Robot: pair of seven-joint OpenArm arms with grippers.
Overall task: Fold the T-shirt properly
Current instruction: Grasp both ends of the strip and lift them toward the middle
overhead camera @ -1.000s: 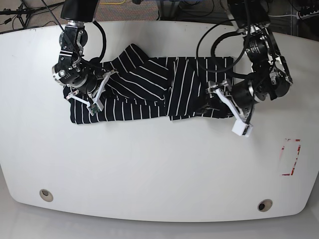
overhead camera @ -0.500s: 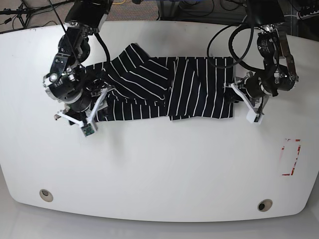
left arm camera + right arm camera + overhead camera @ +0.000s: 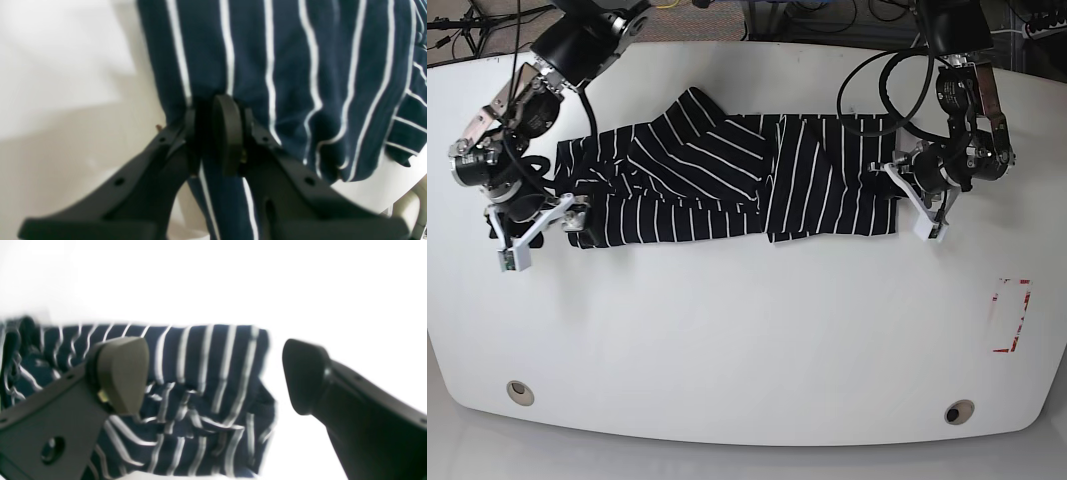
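The T-shirt [image 3: 727, 180], dark navy with thin white stripes, lies partly folded across the far half of the white table [image 3: 747, 340]. My left gripper [image 3: 897, 195] sits at the shirt's right edge. In the left wrist view its black fingers [image 3: 227, 133] are shut on a fold of the striped fabric [image 3: 300, 66]. At the shirt's left end my right gripper [image 3: 549, 222] hovers. The right wrist view is blurred but shows that gripper [image 3: 213, 373] open, with the shirt's crumpled end [image 3: 200, 390] beyond the fingers and nothing between them.
A red-outlined rectangle [image 3: 1011, 316] is marked on the table at the right. Two round holes [image 3: 519, 391] [image 3: 958, 411] sit near the front edge. Cables and dark floor [image 3: 687, 15] lie beyond the far edge.
My right gripper has drawn back to the left off the shirt's left end, which lies as wide as before. The left gripper has shifted from the lower right corner to the right edge.
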